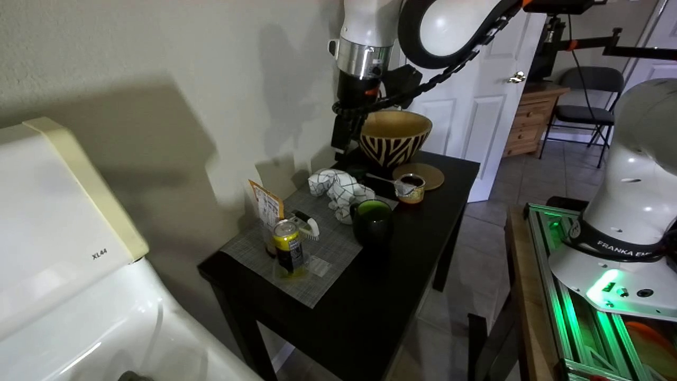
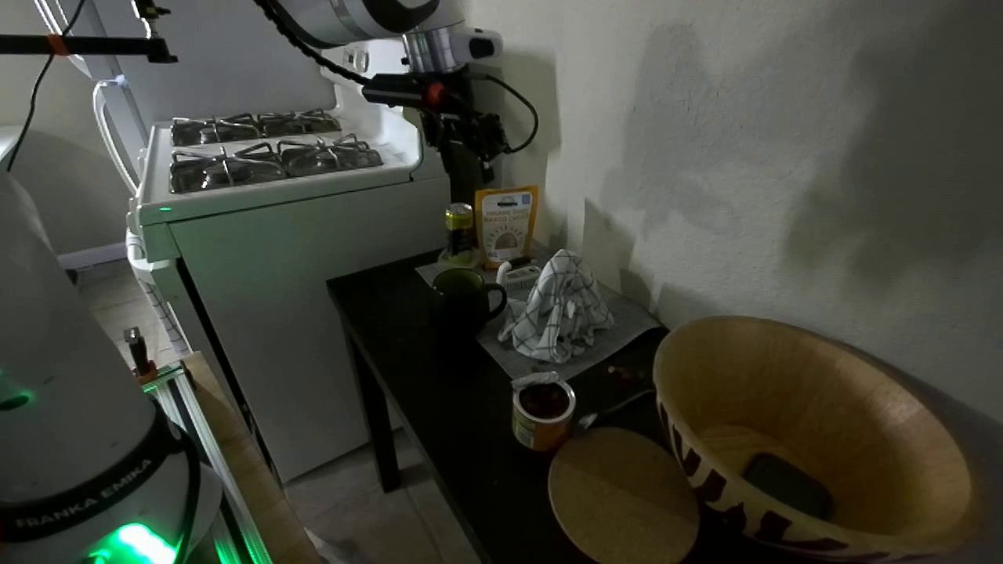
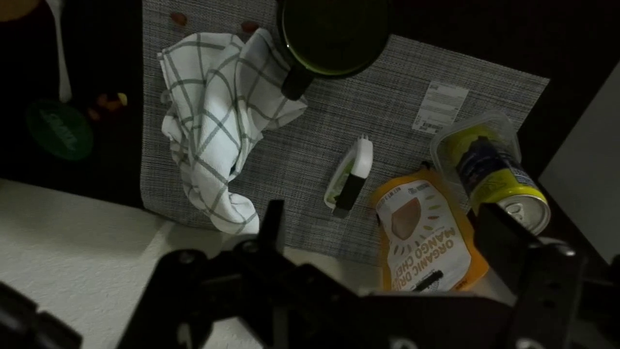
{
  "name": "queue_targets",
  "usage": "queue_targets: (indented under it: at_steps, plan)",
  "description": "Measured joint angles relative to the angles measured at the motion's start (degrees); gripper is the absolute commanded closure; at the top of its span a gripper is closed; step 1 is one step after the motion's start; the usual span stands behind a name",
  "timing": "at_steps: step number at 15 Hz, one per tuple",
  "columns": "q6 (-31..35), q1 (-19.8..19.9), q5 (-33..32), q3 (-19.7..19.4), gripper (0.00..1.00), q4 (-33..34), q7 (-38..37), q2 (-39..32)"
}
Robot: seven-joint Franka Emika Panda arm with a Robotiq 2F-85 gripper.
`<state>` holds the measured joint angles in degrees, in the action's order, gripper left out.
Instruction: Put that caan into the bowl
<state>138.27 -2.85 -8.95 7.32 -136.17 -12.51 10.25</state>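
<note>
A yellow and dark drink can (image 1: 289, 250) stands upright in a small clear plastic container (image 3: 438, 145) on a grey placemat; the can also shows in an exterior view (image 2: 459, 227) and at the right of the wrist view (image 3: 499, 169). A large wooden bowl (image 1: 394, 148) with zebra stripes stands at the far table end; in an exterior view the bowl (image 2: 783, 368) holds a dark object (image 2: 787, 484). My gripper (image 3: 382, 213) is open and empty, above the table near the wall; it also shows in an exterior view (image 1: 341, 148). The right finger overlaps the can's top in view.
An orange-edged mango bag (image 3: 426, 232) stands beside the can. A white brush (image 3: 351, 174), a checked towel (image 3: 218, 131) and a dark mug (image 1: 373, 225) are nearby. An opened tin (image 2: 542, 415), a spoon and a round board (image 2: 623, 493) lie near the bowl. The wall (image 2: 705, 196) borders the table.
</note>
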Motion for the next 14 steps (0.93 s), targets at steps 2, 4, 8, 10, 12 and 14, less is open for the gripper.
queue_targets:
  at_steps: [2,4,8,10,12,14]
  plan:
    - [0.0,0.01,0.0,-0.09,0.0,0.04,0.08,0.0]
    - [-1.4,0.02,-0.13,0.57,0.0,0.92,-5.45,-0.47]
    - [-5.3,-1.29,1.35,3.92,0.0,6.08,-20.45,-4.45]
    - [-6.56,-2.59,4.02,4.68,0.0,9.25,-25.52,-7.38]
    - [-6.62,-3.52,6.23,4.68,0.0,11.93,-29.53,-10.74]
    - [-6.69,-3.86,8.35,4.33,0.0,14.12,-31.55,-14.42]
